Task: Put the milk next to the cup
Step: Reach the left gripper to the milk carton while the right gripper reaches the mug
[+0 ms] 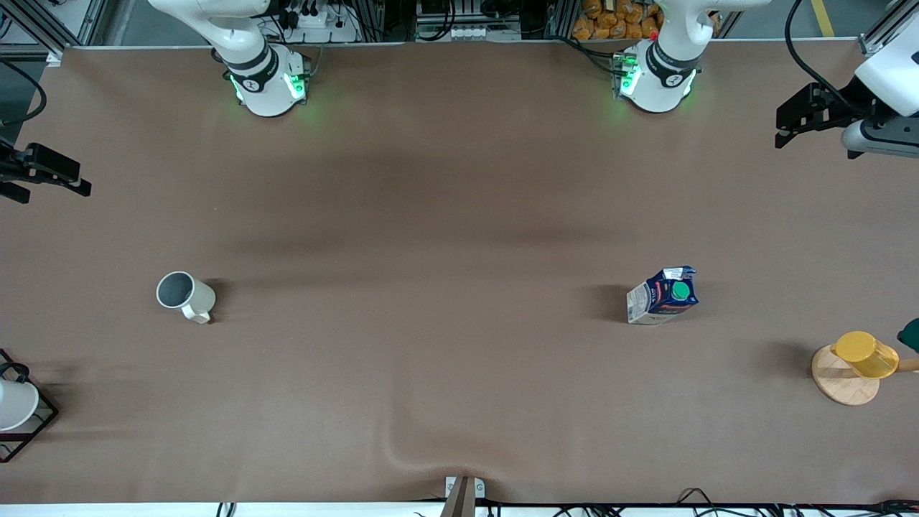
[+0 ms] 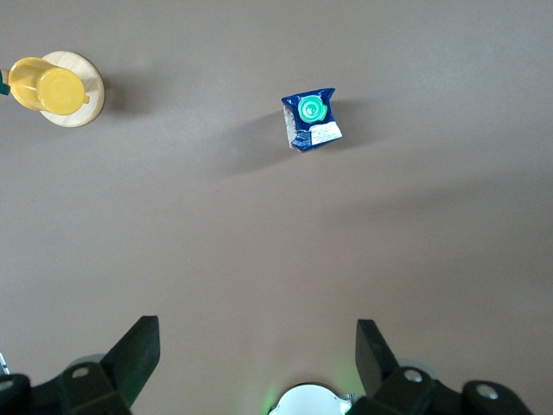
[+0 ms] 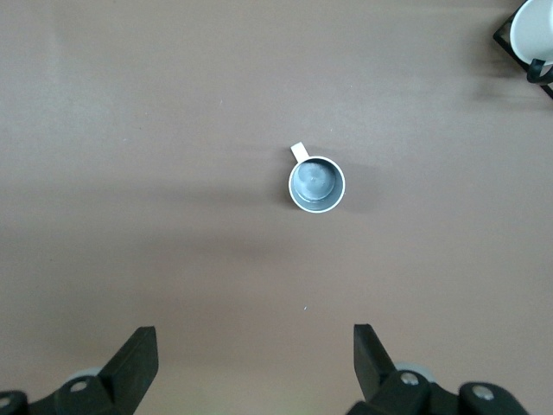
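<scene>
The milk [image 1: 664,294], a dark blue carton with a green cap, stands upright on the brown table toward the left arm's end. It also shows in the left wrist view [image 2: 311,119]. The cup [image 1: 185,294], an off-white mug with a grey inside, stands toward the right arm's end, far from the milk. It also shows in the right wrist view [image 3: 316,183]. My left gripper [image 1: 790,122] [image 2: 257,341] is open and empty, high over the table's left-arm end. My right gripper [image 1: 43,179] [image 3: 255,346] is open and empty, high over the table's right-arm end.
A yellow cup [image 1: 865,353] [image 2: 43,85] hangs on a wooden mug stand nearer the front camera than the milk. A white cup in a black wire rack [image 1: 14,406] [image 3: 534,30] stands nearer the camera than the mug. The table cover has a wrinkle [image 1: 423,452] at the front edge.
</scene>
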Available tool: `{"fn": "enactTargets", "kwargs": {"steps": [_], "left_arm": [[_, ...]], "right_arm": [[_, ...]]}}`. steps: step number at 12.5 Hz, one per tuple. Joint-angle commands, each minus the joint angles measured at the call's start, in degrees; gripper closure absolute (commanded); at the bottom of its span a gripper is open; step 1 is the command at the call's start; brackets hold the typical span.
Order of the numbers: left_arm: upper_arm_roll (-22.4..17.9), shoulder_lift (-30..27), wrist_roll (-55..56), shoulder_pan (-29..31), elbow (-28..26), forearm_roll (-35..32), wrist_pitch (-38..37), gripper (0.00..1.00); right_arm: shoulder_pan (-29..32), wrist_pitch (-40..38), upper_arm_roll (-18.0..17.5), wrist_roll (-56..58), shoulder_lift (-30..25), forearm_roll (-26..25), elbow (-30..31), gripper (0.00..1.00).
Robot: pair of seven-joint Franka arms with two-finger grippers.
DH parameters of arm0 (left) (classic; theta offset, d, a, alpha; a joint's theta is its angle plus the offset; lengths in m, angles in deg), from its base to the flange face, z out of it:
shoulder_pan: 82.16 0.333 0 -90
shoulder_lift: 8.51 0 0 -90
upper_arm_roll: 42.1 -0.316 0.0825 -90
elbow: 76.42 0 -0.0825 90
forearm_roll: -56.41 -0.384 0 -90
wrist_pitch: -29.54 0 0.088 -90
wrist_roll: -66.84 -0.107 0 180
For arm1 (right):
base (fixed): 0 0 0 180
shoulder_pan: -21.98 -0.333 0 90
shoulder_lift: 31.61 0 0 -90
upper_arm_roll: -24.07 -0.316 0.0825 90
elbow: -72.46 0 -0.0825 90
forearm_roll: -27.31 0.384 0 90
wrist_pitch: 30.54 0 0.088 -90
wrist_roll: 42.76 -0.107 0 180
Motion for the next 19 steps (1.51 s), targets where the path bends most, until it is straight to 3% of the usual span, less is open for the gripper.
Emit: {"fn": "enactTargets", "kwargs": {"steps": [1, 4, 7, 9, 14, 19], "left_arm": [[0.39, 0.04, 0.83, 0.35, 0.72, 0.04, -1.13, 0.0], [0.21, 0.92, 1.1, 0.44, 1.76, -0.05, -1.13, 0.0], [0.21, 6.08, 1.18, 0.61, 2.3, -0.58, -0.61, 0.0], [0.03, 10.83, 1.45, 0.61, 2.47, -0.23, 4.02, 0.0], [0.29, 24.97, 7.15, -0.87, 2.39, 1.8, 16.78, 0.0], [0.3, 29.4, 13.14, -2.55, 1.94, 2.15, 19.96, 0.0]], "right_arm": [[-0.21, 0.27, -0.21, -0.25, -1.1, -1.8, 0.29, 0.0], [-0.21, 0.19, -0.21, -0.16, -0.93, -1.89, 0.38, 0.0], [0.05, 0.18, -0.12, 2.63, 1.26, -4.78, 0.38, 0.0], [1.28, 2.37, 0.14, 8.43, 4.77, -4.79, 0.29, 0.0], [5.06, 11.07, 0.05, 8.89, 15.05, -1.89, 0.47, 0.0], [7.26, 20.13, 0.05, 9.15, 24.91, 3.37, 0.91, 0.0]]}}
